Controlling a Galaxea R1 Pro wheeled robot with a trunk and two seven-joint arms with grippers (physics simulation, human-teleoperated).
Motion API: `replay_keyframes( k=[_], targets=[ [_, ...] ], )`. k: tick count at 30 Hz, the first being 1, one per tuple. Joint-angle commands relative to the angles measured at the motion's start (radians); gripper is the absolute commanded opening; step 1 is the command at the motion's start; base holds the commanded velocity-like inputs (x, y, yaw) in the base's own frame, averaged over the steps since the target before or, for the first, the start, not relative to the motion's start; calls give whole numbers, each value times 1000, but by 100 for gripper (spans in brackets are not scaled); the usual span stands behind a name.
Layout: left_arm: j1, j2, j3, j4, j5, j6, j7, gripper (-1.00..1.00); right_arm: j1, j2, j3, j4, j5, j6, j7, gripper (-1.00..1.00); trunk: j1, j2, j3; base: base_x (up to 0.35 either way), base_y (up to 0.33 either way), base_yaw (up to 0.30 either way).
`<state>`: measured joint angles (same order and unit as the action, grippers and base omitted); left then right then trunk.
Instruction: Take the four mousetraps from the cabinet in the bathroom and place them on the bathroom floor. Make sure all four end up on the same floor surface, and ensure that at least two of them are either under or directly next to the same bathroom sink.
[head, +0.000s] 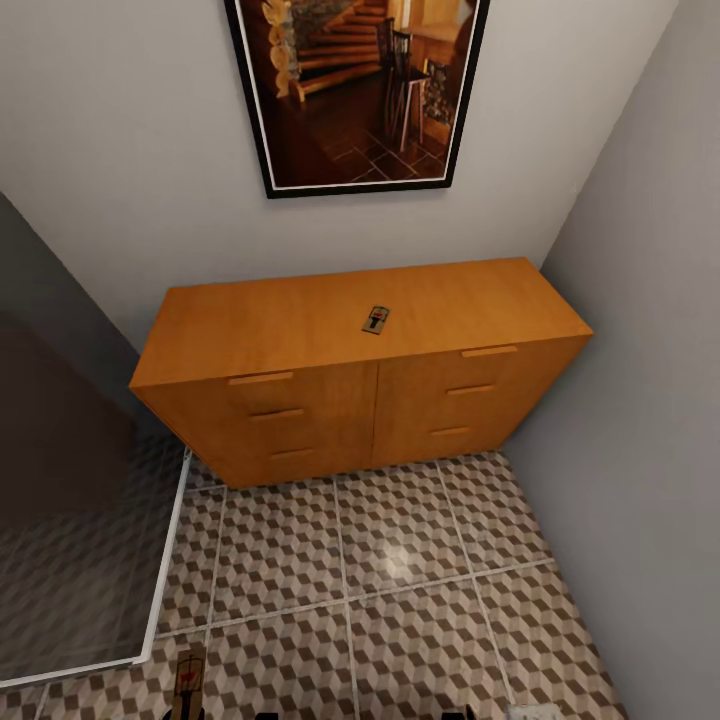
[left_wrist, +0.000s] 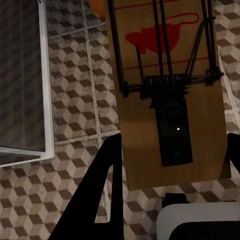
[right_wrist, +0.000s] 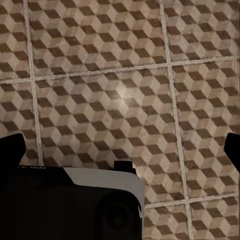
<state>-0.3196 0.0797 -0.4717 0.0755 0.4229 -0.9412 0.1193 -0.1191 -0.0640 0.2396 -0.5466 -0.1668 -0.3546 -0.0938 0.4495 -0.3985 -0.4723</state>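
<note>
One mousetrap (head: 376, 319) lies on the cabinet (head: 300, 325) top, not yet fetched. Left gripper (left_wrist: 170, 150) is clamped on a second mousetrap (left_wrist: 170, 90) above the tiled floor (head: 400, 560). Right gripper (right_wrist: 122, 145) hangs spread, empty. Other traps and sink unseen; at least two placements remain.

It was a home bathroom corner: cube-patterned floor tiles (head: 400, 560), a wooden cabinet (head: 350, 400), and a framed picture (head: 355, 90).

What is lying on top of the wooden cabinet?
One mousetrap lies flat on the cabinet top, near its middle and toward the front edge. The rest of the top looks bare. All drawers are closed, so their contents cannot be seen.
</note>
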Motion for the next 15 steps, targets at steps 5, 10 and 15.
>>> replay_keyframes(
  k=[5, 10, 15],
  targets=[
    [-1, -5, -8, 3, -5, -4, 12, -100, -1, -2, 9, -257, 12, 222, -114, 100, 0, -2, -1, 0, 0, 0],
    [-1, -9, -8, 3, -5, -2, 12, -100, -1, -10, 8, -575, 65, 449, -152, 100, 0, -2, -1, 0, 0, 0],
    [-1, -10, -8, 3, -5, -2, 12, -100, -1, -16, 6, -780, 88, 628, -159, 100, 0, -2, -1, 0, 0, 0]
  ],
)
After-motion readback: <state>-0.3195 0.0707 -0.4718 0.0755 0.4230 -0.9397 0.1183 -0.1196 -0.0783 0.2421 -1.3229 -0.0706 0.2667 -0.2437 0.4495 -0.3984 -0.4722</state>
